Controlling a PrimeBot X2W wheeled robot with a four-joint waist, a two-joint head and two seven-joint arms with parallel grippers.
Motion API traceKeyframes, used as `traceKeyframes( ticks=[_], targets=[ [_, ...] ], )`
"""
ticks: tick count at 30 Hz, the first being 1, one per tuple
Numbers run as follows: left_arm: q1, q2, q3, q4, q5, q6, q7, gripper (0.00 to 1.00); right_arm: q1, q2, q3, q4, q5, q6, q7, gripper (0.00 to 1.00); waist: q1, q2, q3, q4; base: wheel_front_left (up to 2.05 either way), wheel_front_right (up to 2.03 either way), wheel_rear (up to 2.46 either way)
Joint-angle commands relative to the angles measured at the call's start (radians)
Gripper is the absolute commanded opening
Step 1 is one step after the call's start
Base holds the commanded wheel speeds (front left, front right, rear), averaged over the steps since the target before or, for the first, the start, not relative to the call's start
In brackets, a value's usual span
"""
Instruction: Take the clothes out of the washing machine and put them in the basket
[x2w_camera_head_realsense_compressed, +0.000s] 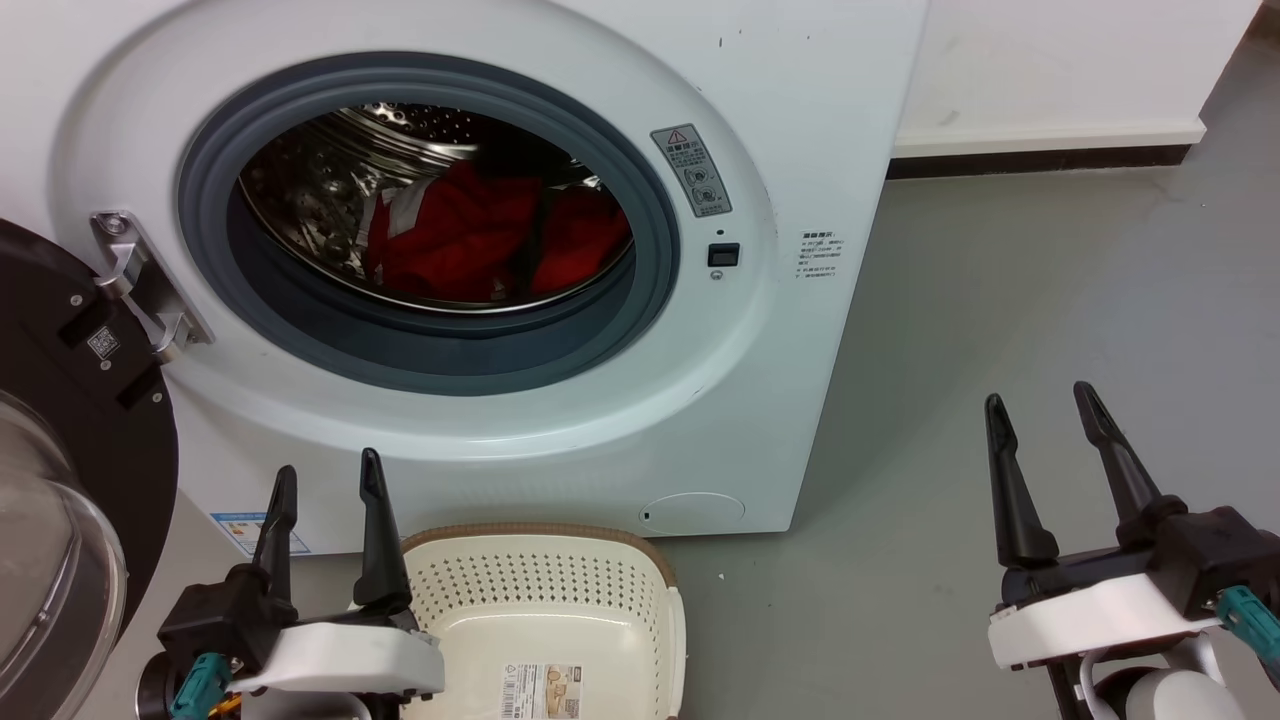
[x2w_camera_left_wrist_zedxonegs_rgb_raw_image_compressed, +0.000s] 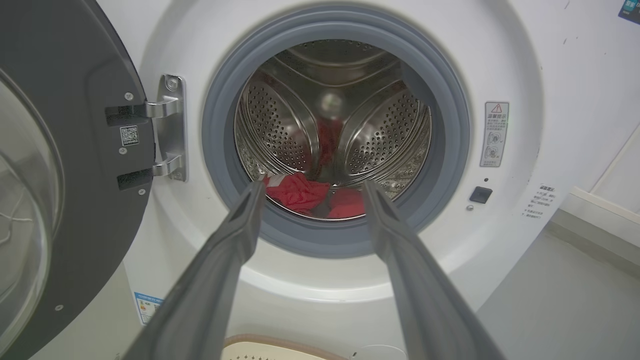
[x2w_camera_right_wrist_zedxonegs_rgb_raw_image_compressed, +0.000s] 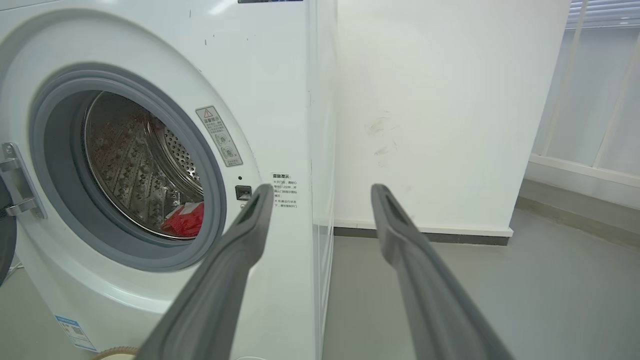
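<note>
**Two grippers spread, clothes (x2w_camera_head_realsense_compressed: 460, 240) in the drum (x2w_camera_head_realsense_compressed: 310, 170)**

Door (x2w_camera_head_realsense_compressed: 70, 420) swung wide at the left. The clothes lie low in the steel drum of the washing machine (x2w_camera_head_realsense_compressed: 820, 120), behind the grey rubber seal (x2w_camera_head_realsense_compressed: 440, 355). Nothing red in the basket (x2w_camera_head_realsense_compressed: 545, 532), which sits on the floor (x2w_camera_head_realsense_compressed: 1000, 300) at the foot of the machine. Left gripper (x2w_camera_head_realsense_compressed: 328, 463) hangs beside the basket, fingers apart, empty, aimed into the drum. Right gripper (x2w_camera_head_realsense_compressed: 1038, 394) well off to the side over bare floor, likewise apart and empty.

Handling, my guess: soft, limp, light fabric. It will bunch, drape and trail, and may snag on the seal lip. Best hold looks like a raised fold on the near crest of the heap, pinched deep rather than by an edge.

Hard to tell: how many garments, wet or dry, how far back they run. The seal hides their lower front. Basket's near end is cut off in the head view.
</note>
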Motion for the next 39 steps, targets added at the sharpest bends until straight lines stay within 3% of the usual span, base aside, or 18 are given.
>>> traceKeyframes(
  ticks=[1,7,21,30,39],
  targets=[
    [-0.003,0.006,-0.004,-0.008,0.021,0.006,-0.007,1.0,-0.001,0.0,0.003,-0.013,-0.024,0.0,-0.009,1.0,0.0,0.0,0.001,0.0,0.0,0.0,0.0],
    [-0.008,0.023,-0.03,-0.028,0.085,0.024,-0.02,1.0,-0.004,0.001,0.0,-0.026,-0.083,0.0,-0.02,1.0,0.0,0.0,0.007,-0.001,0.0,0.0,0.0],
    [0.007,0.036,-0.073,-0.024,0.168,0.018,-0.047,1.0,0.001,0.001,0.004,-0.042,-0.193,0.0,-0.049,1.0,0.0,0.0,0.013,-0.007,0.0,0.0,0.0],
    [0.02,0.017,-0.043,-0.04,0.21,-0.02,-0.063,1.0,0.009,0.001,-0.008,-0.034,-0.21,0.0,-0.064,1.0,0.0,0.0,0.016,-0.013,0.0,0.0,0.0],
    [0.028,0.002,-0.012,-0.021,0.229,-0.064,-0.069,1.0,0.014,0.001,-0.001,0.031,-0.14,0.0,-0.071,1.0,0.0,0.0,0.015,-0.018,0.0,0.0,0.0]
  ],
)
